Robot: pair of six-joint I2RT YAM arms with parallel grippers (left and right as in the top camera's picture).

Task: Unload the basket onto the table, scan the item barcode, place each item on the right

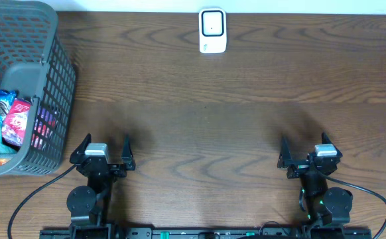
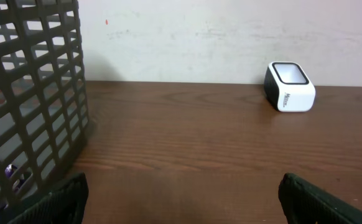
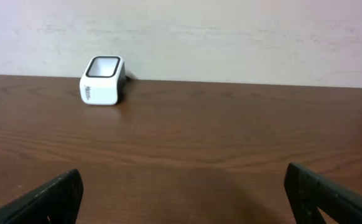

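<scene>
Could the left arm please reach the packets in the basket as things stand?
Probably yes: the left gripper stands open beside the basket, and nothing covers the packets from above.

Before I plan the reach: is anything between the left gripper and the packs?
Yes: the basket wall. The packs lie inside it, to the left of the open left gripper, so the way in is over the rim. Nothing visible stands between basket and scanner.

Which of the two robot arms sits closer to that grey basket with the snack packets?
Left. The left gripper waits right beside the basket, off its front corner; the right gripper is far off across the table.
</scene>
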